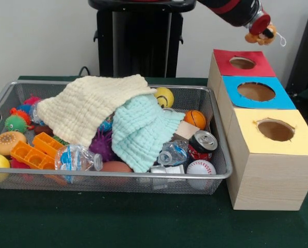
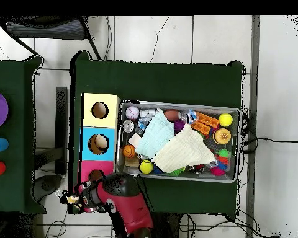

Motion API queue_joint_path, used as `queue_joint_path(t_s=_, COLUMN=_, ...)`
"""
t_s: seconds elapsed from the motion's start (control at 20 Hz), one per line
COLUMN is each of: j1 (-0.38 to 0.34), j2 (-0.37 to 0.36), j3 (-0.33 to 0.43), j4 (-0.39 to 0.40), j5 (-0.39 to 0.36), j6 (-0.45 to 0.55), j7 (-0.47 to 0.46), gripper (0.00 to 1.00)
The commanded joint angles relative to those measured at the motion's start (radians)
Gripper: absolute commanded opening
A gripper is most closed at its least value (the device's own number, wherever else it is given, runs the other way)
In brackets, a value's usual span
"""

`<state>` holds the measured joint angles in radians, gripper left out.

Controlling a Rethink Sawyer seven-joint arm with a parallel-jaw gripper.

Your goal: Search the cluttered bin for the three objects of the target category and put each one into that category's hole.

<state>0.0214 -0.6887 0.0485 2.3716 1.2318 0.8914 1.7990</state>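
**Toy held beyond the red hole, risk of a miss**

Because the toy (image 1: 260, 35) hangs past the red box (image 1: 240, 64) rather than over its hole (image 1: 242, 63), we judge that the main risk is a drop that misses. In the front view the gripper (image 1: 262, 32) sits above and beyond the red box's far right corner, and from overhead the toy lies off the box's outer edge, away from the bin (image 1: 112, 175). Let go here, it would likely fall to the desk (image 1: 143, 227) or off it behind the boxes. The white string loop (image 1: 281, 39) trails to the side and could catch on the fingers or on the hole's rim, leaving the toy perched rather than dropped through.

The fingers are clenched on the toy, a tan-orange figure gripped close against the wrist; we cannot make out the width of the gap. Nothing else touches them.

The bin lies beside the boxes, heaped, with a cream cloth (image 1: 89, 108) and a mint cloth (image 1: 143, 132) over much of it. We see no other looped toys in it; the cloths may hide them.
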Motion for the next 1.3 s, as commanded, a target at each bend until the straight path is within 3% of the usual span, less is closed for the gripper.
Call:
queue_joint_path(t_s=0.05, j1=-0.058, j2=0.067, j3=0.061, j4=-0.022, j5=0.071, j6=-0.096, j7=-0.275, gripper=0.0)
queue_joint_path(t_s=0.35, j1=-0.08, j2=0.03, j3=0.057, j4=-0.027, j5=0.04, j6=-0.098, j7=-0.257, gripper=0.0)
queue_joint_path(t_s=0.75, j1=-0.037, j2=-0.022, j3=0.072, j4=-0.026, j5=0.123, j6=-0.11, j7=-0.258, gripper=0.0)
queue_joint_path(t_s=1.0, j1=-0.012, j2=0.013, j3=0.073, j4=-0.045, j5=0.222, j6=-0.151, j7=-0.353, gripper=0.0)
queue_joint_path(t_s=1.3, j1=-0.014, j2=0.042, j3=0.066, j4=-0.086, j5=0.219, j6=-0.161, j7=-0.371, gripper=0.0)
